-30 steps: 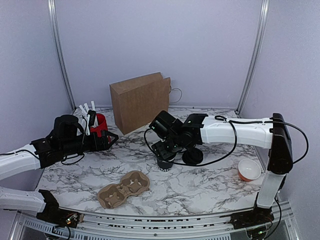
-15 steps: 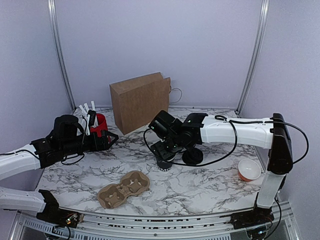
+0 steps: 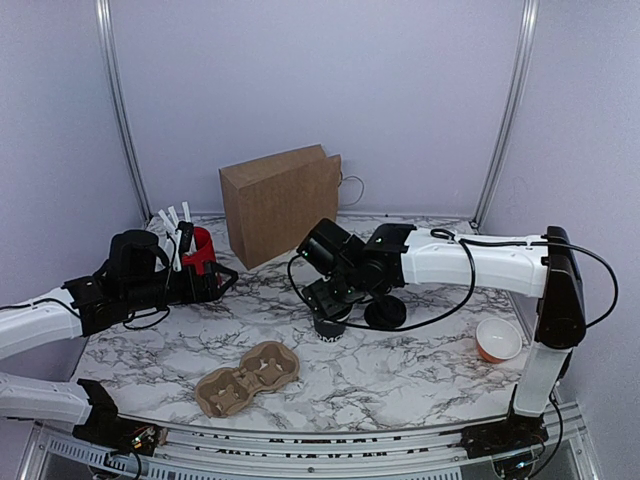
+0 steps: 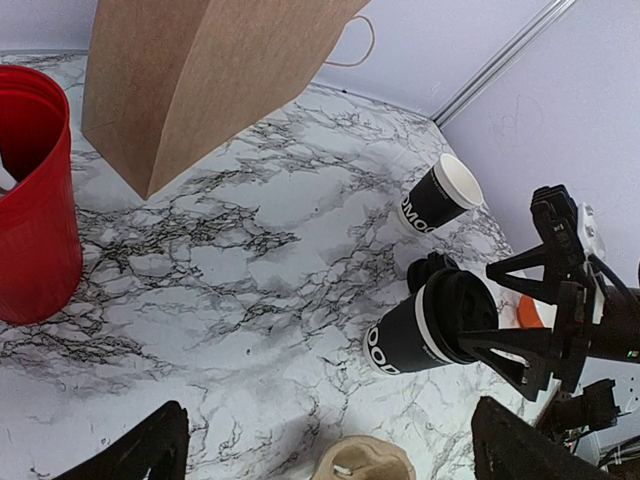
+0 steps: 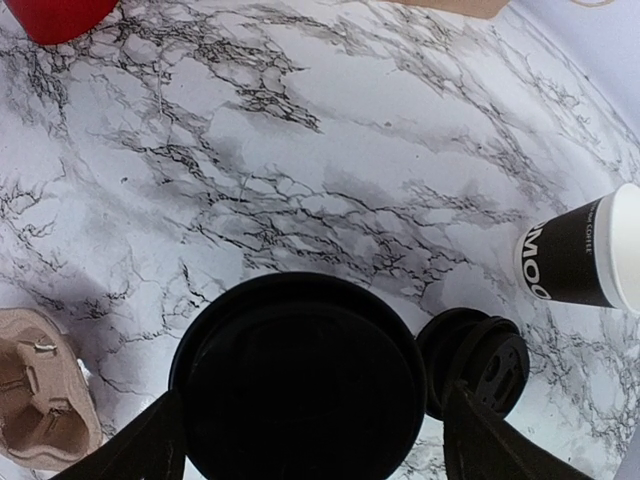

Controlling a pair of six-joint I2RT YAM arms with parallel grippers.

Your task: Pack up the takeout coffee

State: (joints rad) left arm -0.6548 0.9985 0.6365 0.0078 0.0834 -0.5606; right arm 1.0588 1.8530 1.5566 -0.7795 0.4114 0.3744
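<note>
Top external view: the takeout coffee stands upright near the middle of the marble surface, white print showing low on its side. The right gripper hangs directly over it, its arm reaching in from the right. A loose black lid lies just beside the cup on the right, and an orange bowl sits well apart near the right edge. A brown paper bag stands upright at the back. The left gripper hovers near a red cup of white sticks. A cardboard cup carrier lies at the front.

Left wrist view: the left jaws are spread wide with nothing between them. Beyond them, the lidded cup sits with the right gripper's fingers on either side of its lid. A second black cup with a white interior is farther back, near the wall.

Right wrist view: the black lid of the coffee fills the space between the right jaws, which straddle it closely. I cannot tell whether they press on it. The loose lid lies just beside the cup.
</note>
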